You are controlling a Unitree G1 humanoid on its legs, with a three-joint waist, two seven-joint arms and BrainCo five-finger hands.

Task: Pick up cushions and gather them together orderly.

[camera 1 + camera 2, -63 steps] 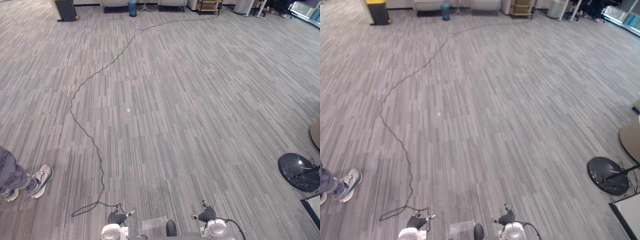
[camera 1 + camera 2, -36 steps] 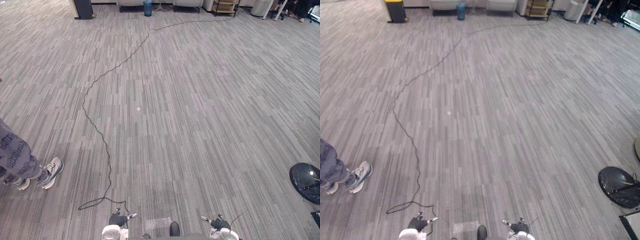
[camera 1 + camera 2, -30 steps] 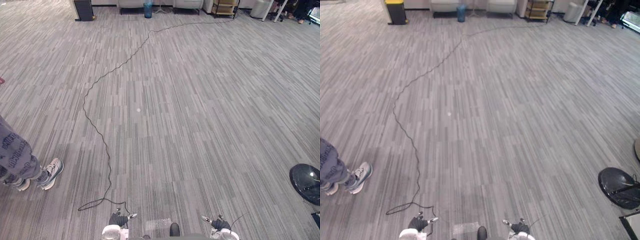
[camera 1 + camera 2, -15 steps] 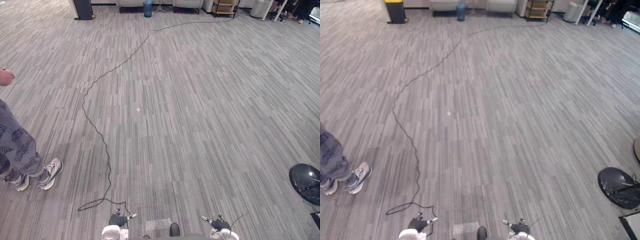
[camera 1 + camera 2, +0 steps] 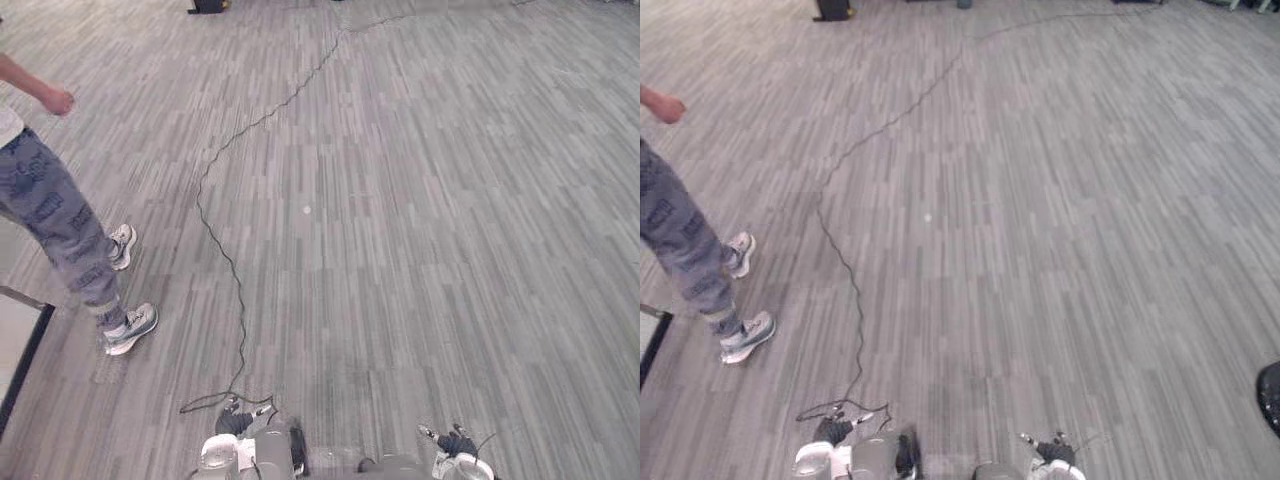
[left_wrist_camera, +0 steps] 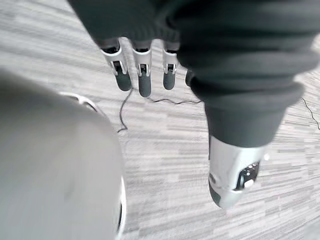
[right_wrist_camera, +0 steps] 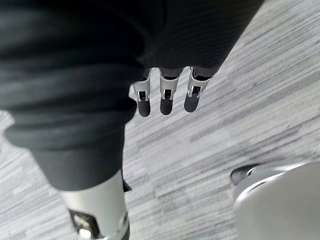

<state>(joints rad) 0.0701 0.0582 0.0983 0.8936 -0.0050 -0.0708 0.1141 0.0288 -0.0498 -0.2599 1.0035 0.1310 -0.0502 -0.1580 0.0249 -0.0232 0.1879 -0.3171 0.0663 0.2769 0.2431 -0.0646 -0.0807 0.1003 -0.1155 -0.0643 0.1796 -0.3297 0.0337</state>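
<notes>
Item 1, left robot hand: mine, hanging low at my side above the floor. Fingers straight and slack, thumb set apart, nothing in it.

Item 2, right robot hand: low at my other side, over the same floor. Fingers straight and loose, thumb apart, nothing held.

Item 3, cushions: none in either robot hand. I cannot tell where they lie.

Item 4, floor: grey striped carpet, running wide ahead of me and to both sides.

Item 5, person: standing to my left, well apart from both robot hands. Patterned grey trousers, pale shoes, the person's hand held out to the side.

Item 6, panel: pale with a dark edge, at the far left, near the person's feet. Only a corner can be made out.

Item 7, base: dark and rounded, on the floor at the far right edge, mostly cut off.

Status, by my judgement: nothing picked up and nothing gathered. I read this as the searching stage, with the whole task open. Left to do: find the cushions, walk to them, stoop and take each one, carry them to a single spot, and set them down in neat order. The person on my left is something to steer wide of when I turn.
</notes>
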